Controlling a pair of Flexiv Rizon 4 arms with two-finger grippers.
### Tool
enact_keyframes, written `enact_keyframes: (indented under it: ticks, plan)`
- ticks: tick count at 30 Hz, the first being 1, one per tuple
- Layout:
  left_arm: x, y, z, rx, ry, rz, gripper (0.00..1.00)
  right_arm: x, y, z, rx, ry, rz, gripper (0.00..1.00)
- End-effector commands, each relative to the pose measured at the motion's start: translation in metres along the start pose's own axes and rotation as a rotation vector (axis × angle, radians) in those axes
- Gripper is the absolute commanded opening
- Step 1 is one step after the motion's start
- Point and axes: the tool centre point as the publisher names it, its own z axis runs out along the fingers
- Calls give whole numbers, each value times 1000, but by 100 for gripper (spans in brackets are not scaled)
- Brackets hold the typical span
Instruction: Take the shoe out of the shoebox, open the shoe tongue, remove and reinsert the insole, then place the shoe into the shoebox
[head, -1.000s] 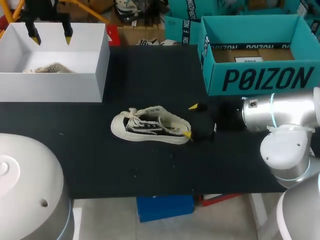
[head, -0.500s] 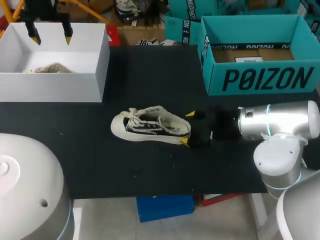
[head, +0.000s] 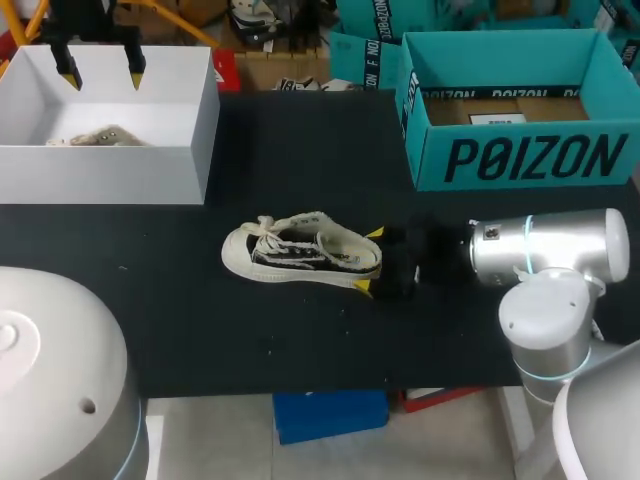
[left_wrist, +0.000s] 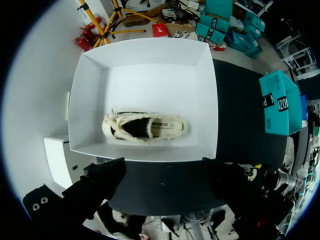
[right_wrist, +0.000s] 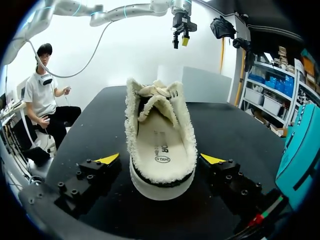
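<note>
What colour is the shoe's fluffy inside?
Cream lining; the right wrist view shows it best.

head: above table (head: 300, 330) | left wrist: down into white box (left_wrist: 150, 82) | right wrist: low, near shoe (right_wrist: 160, 145), shared with head

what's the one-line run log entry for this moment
object: cream fleece-lined sneaker on black table | right pincer: open, straddling heel, not touching | left pincer: open above white shoebox | insole: in sneaker
</note>
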Motion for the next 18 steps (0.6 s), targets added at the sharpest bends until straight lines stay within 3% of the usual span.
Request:
enact_keyframes:
  ticks: [1,15,16,17,18]
  plan:
    - [0,0,0,-1,-1,-1,100,-5,-2,6,-2,9,2,100]
    - [0,0,0,-1,-1,-1,100,-8,-2,15,-23,51,-6,100]
    - [0,0,0,-1,-1,-1,100,-8,-2,15,-23,51,-6,89]
    - [0,0,0,-1,-1,-1,100,-8,-2,15,-23,52,-7,33]
    - [0,0,0,-1,-1,-1,100,-9,-2,15,-23,52,-8,12]
